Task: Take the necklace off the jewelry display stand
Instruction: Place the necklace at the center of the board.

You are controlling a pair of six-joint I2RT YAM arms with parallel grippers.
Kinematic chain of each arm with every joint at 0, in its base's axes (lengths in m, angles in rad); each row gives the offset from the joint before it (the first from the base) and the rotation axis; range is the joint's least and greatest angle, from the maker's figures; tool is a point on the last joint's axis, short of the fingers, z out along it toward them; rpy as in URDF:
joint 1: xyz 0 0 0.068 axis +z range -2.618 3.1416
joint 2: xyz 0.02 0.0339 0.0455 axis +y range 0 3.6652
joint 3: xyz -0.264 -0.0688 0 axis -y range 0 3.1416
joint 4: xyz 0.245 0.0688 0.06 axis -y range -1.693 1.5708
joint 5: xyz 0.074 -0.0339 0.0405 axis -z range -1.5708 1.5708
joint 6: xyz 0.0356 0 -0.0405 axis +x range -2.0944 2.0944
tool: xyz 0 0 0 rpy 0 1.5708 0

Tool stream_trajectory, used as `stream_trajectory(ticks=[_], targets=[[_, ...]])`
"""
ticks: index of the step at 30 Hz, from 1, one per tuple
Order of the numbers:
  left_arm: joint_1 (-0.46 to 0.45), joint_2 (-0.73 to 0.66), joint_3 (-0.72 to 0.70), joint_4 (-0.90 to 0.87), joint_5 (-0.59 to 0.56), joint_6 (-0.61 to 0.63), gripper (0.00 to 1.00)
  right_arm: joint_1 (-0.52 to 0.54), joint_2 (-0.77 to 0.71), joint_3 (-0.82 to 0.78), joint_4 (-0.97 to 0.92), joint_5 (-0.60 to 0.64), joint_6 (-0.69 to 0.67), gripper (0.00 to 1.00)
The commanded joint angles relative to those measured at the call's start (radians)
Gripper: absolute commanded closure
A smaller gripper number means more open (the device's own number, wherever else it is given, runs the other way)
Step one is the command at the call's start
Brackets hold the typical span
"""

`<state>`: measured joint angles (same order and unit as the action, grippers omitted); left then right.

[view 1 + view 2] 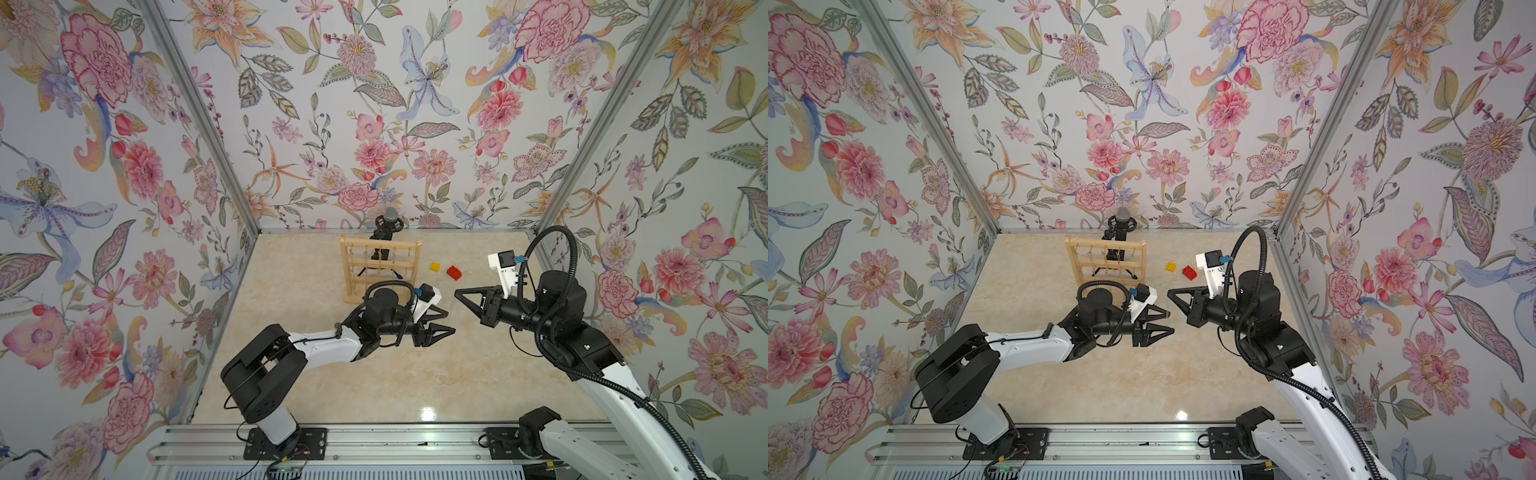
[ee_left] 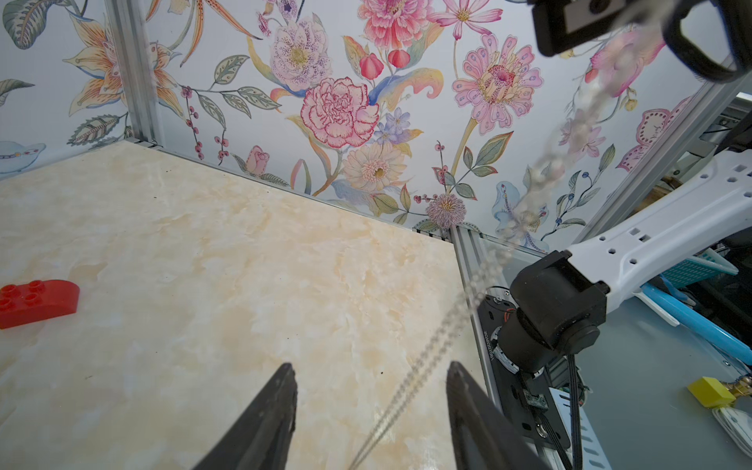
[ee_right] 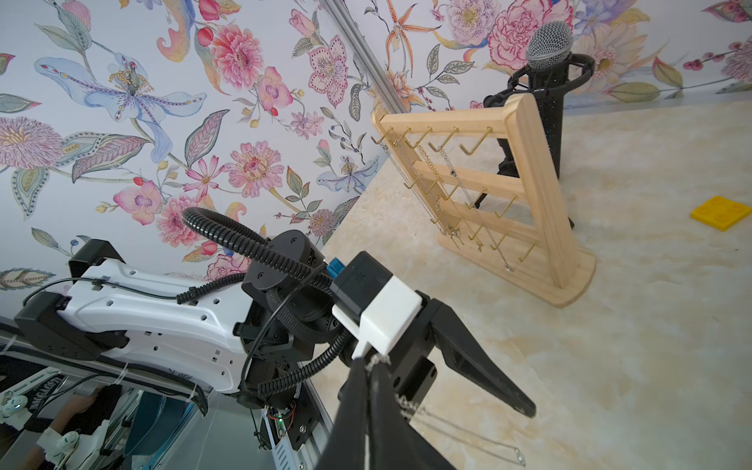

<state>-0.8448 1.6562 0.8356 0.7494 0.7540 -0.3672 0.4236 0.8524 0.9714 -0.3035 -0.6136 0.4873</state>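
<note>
My right gripper (image 3: 368,362) is shut on the necklace (image 3: 460,431), a thin silver chain pinched at its fingertips, with a loop hanging below over the table. The chain (image 2: 480,293) runs slanting down between the spread fingers of my left gripper (image 2: 368,366), which is open and does not touch it. In both top views the two grippers face each other tip to tip, left (image 1: 452,321) and right (image 1: 457,293), in front of the jewelry display stand (image 1: 380,266) (image 1: 1105,262). The pale wooden stand (image 3: 529,183) is upright with several other chains on its hooks.
A microphone on a black tripod (image 1: 390,220) stands right behind the stand at the back wall. A yellow brick (image 1: 435,266) and a red brick (image 1: 454,272) (image 2: 36,301) lie on the marble tabletop to the right of the stand.
</note>
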Motion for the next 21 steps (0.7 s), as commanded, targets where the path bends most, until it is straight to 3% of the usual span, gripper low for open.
stream_trajectory(ticks=[1, 21], targets=[[-0.014, 0.022, -0.006, 0.065, 0.024, -0.023, 0.42, -0.003, -0.011, 0.024, -0.014, -0.014, 0.009, 1.00], [-0.022, 0.110, -0.016, 0.118, 0.022, -0.052, 0.49, -0.002, -0.011, 0.035, -0.019, -0.012, 0.007, 1.00]])
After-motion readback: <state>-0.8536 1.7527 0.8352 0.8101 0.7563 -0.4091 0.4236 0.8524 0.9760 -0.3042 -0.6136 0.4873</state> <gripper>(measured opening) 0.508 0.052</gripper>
